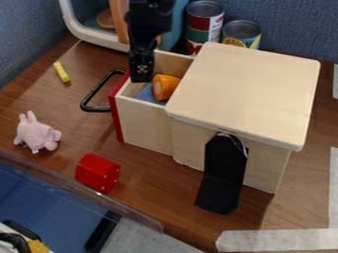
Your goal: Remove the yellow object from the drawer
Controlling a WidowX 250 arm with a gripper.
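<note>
where the end effector (142,76) hangs: at the drawer (144,122); grip, i can't tell
yellow stick (61,72): on the tabletop (151,173)
orange thing (165,87): in the drawer

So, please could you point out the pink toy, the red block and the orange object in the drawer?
Pink toy (37,135), camera view: middle of its body.
Red block (96,173), camera view: its visible middle.
Orange object (169,85), camera view: its rounded side.
</note>
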